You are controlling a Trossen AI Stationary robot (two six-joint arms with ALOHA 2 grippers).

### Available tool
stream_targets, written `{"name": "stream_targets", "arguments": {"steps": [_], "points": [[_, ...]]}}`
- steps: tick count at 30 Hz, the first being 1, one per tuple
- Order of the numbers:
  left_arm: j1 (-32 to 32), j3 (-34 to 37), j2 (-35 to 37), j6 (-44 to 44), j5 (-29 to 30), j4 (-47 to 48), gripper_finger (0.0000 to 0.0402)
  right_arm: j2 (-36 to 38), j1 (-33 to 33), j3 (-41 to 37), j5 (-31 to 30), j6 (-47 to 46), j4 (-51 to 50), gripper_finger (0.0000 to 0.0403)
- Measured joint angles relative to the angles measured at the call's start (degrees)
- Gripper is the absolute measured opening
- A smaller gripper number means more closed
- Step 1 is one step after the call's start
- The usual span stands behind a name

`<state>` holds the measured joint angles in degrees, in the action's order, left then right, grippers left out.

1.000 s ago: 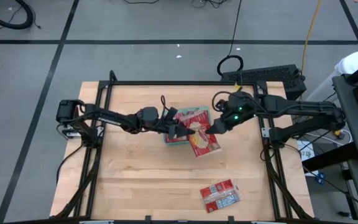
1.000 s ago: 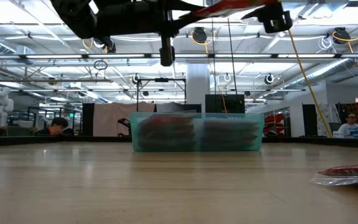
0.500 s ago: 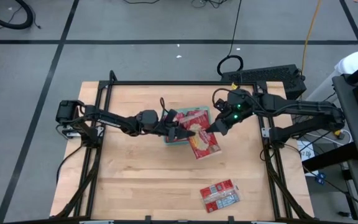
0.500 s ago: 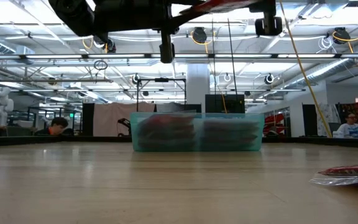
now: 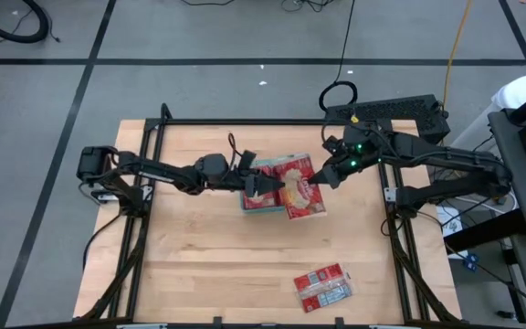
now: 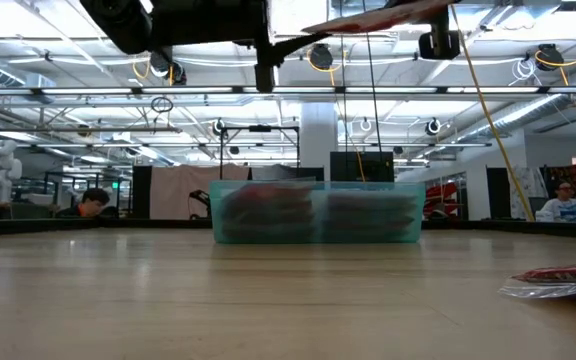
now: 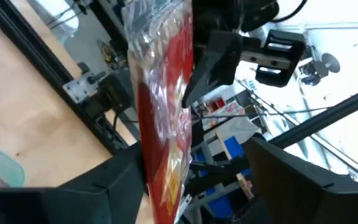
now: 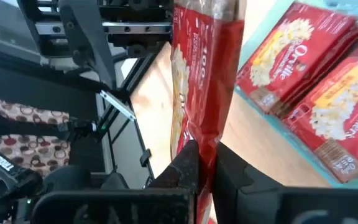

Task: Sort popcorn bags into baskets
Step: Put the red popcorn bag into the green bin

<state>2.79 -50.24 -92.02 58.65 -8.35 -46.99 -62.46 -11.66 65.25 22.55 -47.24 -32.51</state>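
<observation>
Above the shallow rectangular teal-green plastic tray [image 5: 261, 206], which sits a little behind the middle of the pale wooden table [image 5: 199, 256], the two dark arms meet over one flat red popcorn packet with a cream-yellow picture [image 5: 301, 189]. The right gripper [image 5: 321, 177] reaches in from the tray's right side and is clamped shut on the edge of that packet; in the right wrist view its fingers [image 8: 188, 163] pinch the red film, and the packet [image 8: 202, 74] stands on edge above the tray. The left gripper [image 5: 279, 190] comes in from the tray's left side with its jaws spread wide; in the left wrist view the packet [image 7: 165, 118] stands in the gap between the two dark fingers [image 7: 114, 177], and whether either one touches it cannot be told. In the low view the packet [image 6: 388, 14] hangs high above the tray [image 6: 316, 212]. Inside the tray lie more red packets [image 8: 303, 43], picture side up, side by side. A single red packet with grey-white panels [image 5: 322, 284] lies flat on the table, well apart from the tray, toward the table's front right corner
</observation>
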Motion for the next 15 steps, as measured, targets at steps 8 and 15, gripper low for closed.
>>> {"name": "stream_targets", "arguments": {"steps": [8, 15], "points": [[5.27, 0.02, 9.03, -8.45, -0.69, 9.50, 0.0291, 2.58, -3.56, 0.00, -0.01, -0.79, -1.90, 0.0006], [9.90, -0.02, 21.25, -15.29, -1.10, 31.36, 0.0276, 0.09, -6.47, -0.07, 0.50, -8.64, 10.07, 0.0006]]}}
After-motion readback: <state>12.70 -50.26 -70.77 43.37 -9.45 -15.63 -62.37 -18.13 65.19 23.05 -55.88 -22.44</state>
